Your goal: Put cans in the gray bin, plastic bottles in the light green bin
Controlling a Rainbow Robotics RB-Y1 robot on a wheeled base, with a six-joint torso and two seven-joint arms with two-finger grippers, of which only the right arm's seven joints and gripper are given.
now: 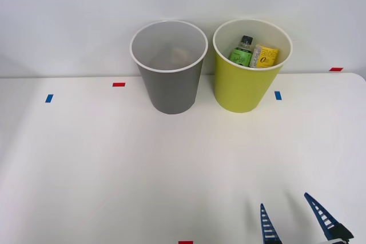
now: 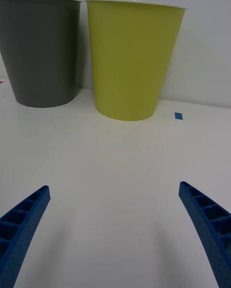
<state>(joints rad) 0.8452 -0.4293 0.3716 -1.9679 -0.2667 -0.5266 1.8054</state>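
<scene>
The gray bin (image 1: 169, 78) (image 2: 41, 52) stands at the back of the white table, and something pale lies inside it, too dim to name. To its right stands the light green bin (image 1: 250, 78) (image 2: 131, 59). Two plastic bottles rest inside the light green bin: one with a green label and black cap (image 1: 242, 51), one with a yellow label (image 1: 265, 56). My right gripper (image 1: 286, 201) (image 2: 115, 189) hovers open near the table's front edge, well short of both bins, with nothing between its blue fingers (image 2: 24, 220).
Small tape marks dot the table: blue (image 1: 49, 98) (image 1: 278, 95) (image 2: 178, 116), red (image 1: 118, 84) (image 1: 335, 69) (image 1: 185, 242). A plain wall rises right behind the bins. Bare tabletop (image 1: 143, 164) lies between the gripper and the bins.
</scene>
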